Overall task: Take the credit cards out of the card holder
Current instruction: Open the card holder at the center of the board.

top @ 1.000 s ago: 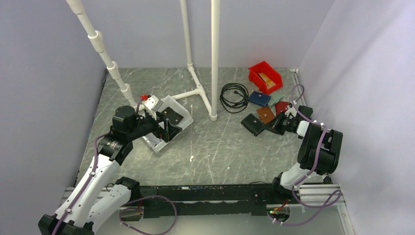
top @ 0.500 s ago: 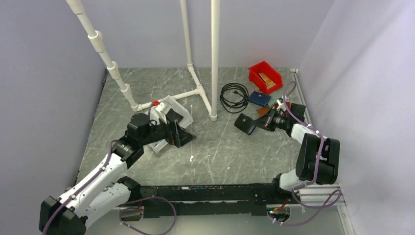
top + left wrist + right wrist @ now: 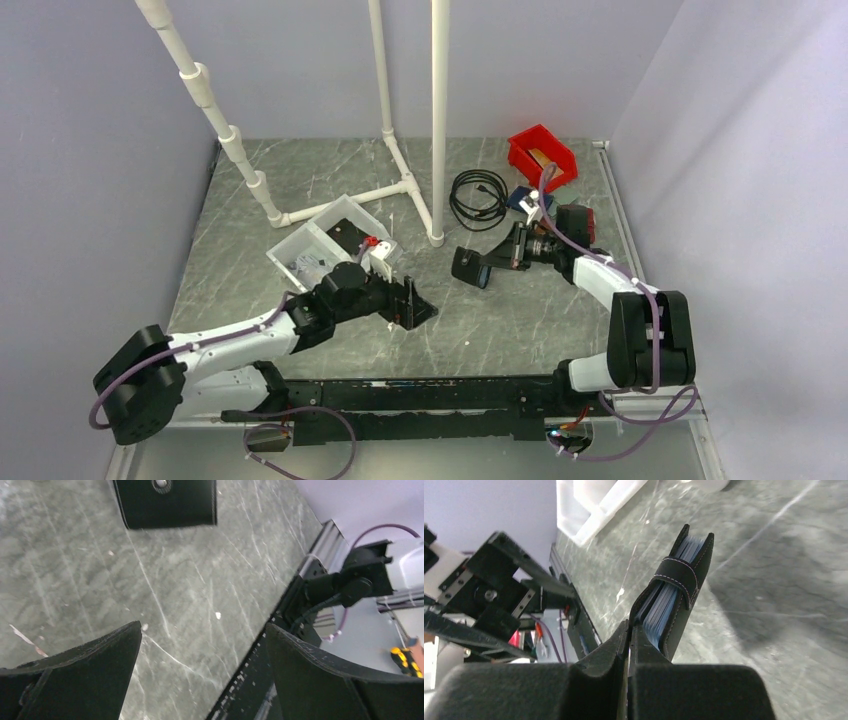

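- Top view: the right claw (image 3: 493, 262) is clamped tight on one end of the flat black folding card holder (image 3: 466, 267). The holder sticks out past the claw's tips, over the grey marbled table (image 3: 500, 320). The left claw (image 3: 412, 303) is spread wide with nothing in it, and the holder is near its tips but apart from them. A white plastic bin (image 3: 306, 226) sits back beside the left claw's wrist.
- Left wrist view: the left claw's two black fingers (image 3: 85, 670) gape over bare tabletop. The card holder (image 3: 167, 502), showing a round metal snap stud, is well ahead of the tips.
- Right wrist view: the right claw's fingers (image 3: 599, 680) press together, pinching the near corner of the card holder (image 3: 684, 590). It stands edge-on just beyond the tips, with a stitched strap (image 3: 674, 567) wrapped over its edge and pale blue clear sleeves (image 3: 664, 607) between the covers.
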You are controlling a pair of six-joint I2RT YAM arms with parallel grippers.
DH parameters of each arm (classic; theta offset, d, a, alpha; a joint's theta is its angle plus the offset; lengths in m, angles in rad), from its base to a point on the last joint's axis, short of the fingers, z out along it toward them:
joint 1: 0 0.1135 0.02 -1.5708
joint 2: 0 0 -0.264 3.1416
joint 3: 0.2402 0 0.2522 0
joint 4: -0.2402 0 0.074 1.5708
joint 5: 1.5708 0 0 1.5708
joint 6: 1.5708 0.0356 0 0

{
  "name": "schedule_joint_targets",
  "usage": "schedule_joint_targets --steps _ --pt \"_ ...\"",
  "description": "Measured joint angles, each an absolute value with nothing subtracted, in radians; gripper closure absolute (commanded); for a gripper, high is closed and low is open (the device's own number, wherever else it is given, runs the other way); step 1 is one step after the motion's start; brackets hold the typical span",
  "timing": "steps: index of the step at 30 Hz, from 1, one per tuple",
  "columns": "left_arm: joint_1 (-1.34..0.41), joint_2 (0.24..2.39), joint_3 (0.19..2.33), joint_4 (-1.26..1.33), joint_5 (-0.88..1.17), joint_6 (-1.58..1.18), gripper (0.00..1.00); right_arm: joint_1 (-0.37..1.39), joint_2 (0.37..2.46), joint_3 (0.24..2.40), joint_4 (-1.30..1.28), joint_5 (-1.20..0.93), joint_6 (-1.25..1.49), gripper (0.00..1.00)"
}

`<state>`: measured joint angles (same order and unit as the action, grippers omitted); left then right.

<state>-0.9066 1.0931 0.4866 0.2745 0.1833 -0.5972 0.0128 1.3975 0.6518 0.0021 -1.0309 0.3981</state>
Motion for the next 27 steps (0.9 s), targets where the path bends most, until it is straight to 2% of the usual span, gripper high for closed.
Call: schedule_joint_targets --steps 6,11,21,24,27 --pt "-0.909 1.139 0.392 0.466 0.121 -0.556 0.01 0.115 1.383 0.635 0.006 -1.058 0.377 1.00" --pt "-0.909 1.166 0.363 0.518 0.106 -0.535 0.01 0.157 1.380 0.618 0.008 -1.052 0.367 1.00" --pt "-0.909 1.284 0.418 0.509 0.076 -0.474 0.11 0.162 1.435 0.618 -0.065 -0.850 0.288 1.00" --pt "-0.909 1.343 0.457 0.503 0.062 -0.456 0.15 0.162 1.472 0.620 -0.099 -0.782 0.265 0.88" --pt "-0.902 1.382 0.479 0.503 0.054 -0.454 0.15 0.162 1.485 0.636 -0.138 -0.749 0.236 0.69"
